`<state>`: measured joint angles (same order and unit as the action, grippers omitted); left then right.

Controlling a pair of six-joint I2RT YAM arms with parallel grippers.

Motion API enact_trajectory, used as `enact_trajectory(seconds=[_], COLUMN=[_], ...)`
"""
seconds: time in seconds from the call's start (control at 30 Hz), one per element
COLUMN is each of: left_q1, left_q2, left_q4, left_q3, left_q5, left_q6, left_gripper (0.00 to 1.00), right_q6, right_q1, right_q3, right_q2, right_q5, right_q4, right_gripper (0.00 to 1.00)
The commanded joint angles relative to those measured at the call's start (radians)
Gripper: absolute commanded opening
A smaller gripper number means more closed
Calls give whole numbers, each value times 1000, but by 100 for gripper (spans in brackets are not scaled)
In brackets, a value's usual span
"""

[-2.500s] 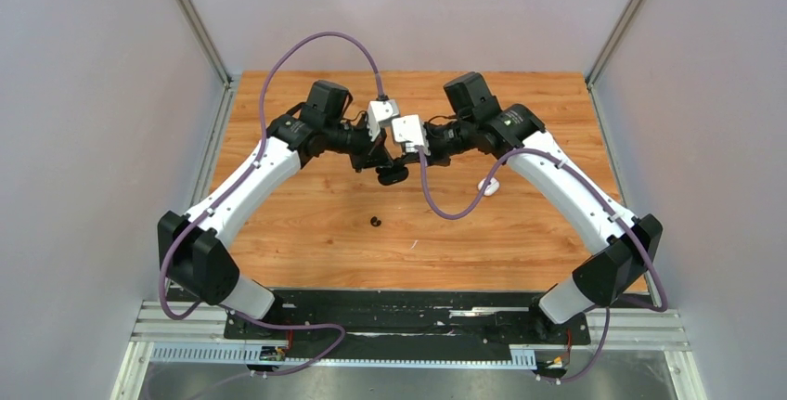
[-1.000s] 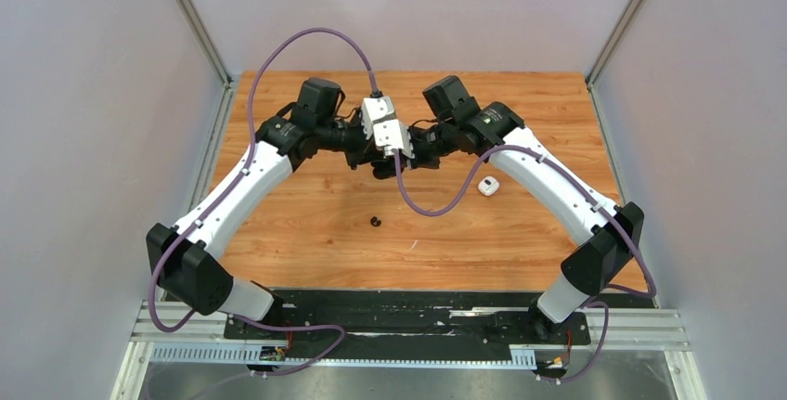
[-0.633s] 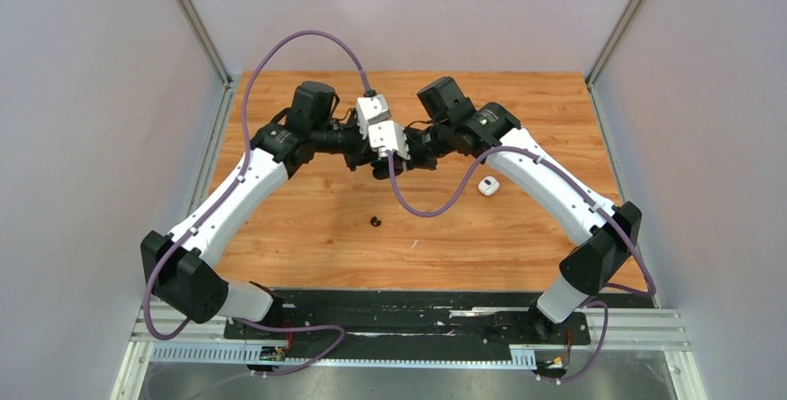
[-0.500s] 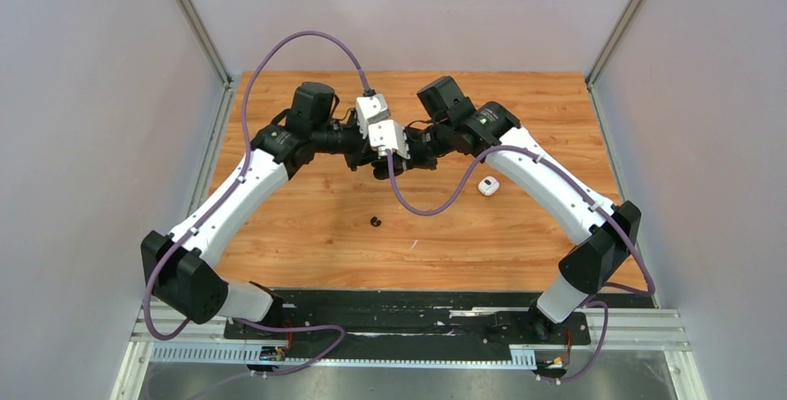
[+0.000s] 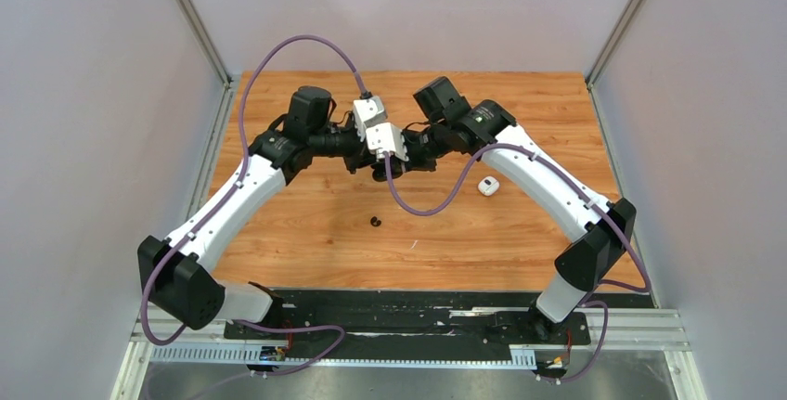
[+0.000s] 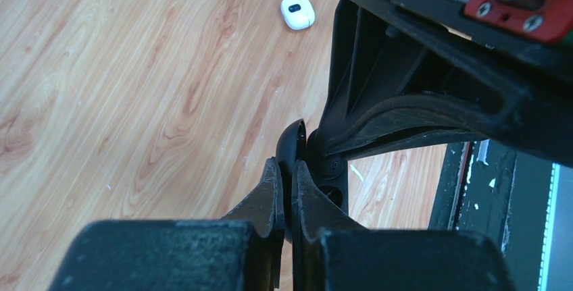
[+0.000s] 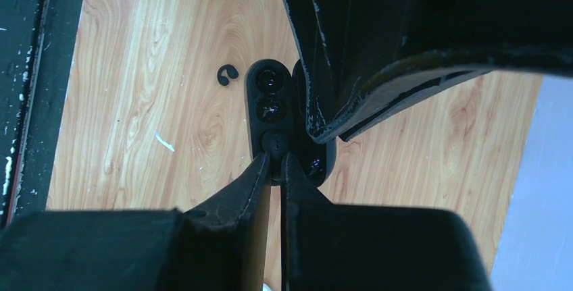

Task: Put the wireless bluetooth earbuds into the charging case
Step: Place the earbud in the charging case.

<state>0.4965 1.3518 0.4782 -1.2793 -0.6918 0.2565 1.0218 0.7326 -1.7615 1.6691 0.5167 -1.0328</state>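
The black charging case [image 7: 270,95] was held between the two tools over the far middle of the desk [image 5: 306,233], where both arms met tip to tip. It lay open toward the right wrist camera, showing two round wells [image 7: 270,78] one after the other along its length. Both looked dark and glossy, and it could not be told whether earbuds sat in them. At the case's near end sat a third small round black spot. The left tool [image 6: 285,164] was clamped on the case, its fingers pressed almost together with the case's rounded black shell bulging out just beyond their tips. The right tool [image 7: 276,159] came in from the opposite side, its fingers drawn nearly together with only a slim gap. Its tips were at that near end of the case, on either side of the round spot, but the views did not show whether it was pinching anything. On the desk just to the near side of the case lay a small black C-shaped piece [image 7: 228,73], apart from both tools. Farther to the right, close beside the right arm's forearm, lay a white pod [image 6: 298,12] with a dark oval on top, well apart from the case.
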Motion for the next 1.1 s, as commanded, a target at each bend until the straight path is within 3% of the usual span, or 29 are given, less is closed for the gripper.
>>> enact_trajectory(seconds=[0.0,0.07,0.17,0.23,0.63,1.07], left_q1=[26,26,26,26,27,27], left_q2=[-82,-85,-88,-87,-83,-69], left_q4=[-125,-124,-147,-160,-145,-157], left_q3=[-19,-10,8,18,46,49], left_q5=[-131,-129,-126,-122,-85,-65], left_q6=[13,17,-14,-20,16,33], left_gripper=[0,0,0,0,0,0], right_q6=[-14,-20,-46,-61,-124,-298], right_q1=[7,7,7,6,-6,-59], right_q3=[-32,-48,-58,-58,-33,105], right_q2=[66,73,76,73,-27,-189], right_q5=[-32,-33,-21,-15,-62,74], right_q4=[-52,-60,-44,-34,66,204], right_gripper=[6,8,24,29,38,44])
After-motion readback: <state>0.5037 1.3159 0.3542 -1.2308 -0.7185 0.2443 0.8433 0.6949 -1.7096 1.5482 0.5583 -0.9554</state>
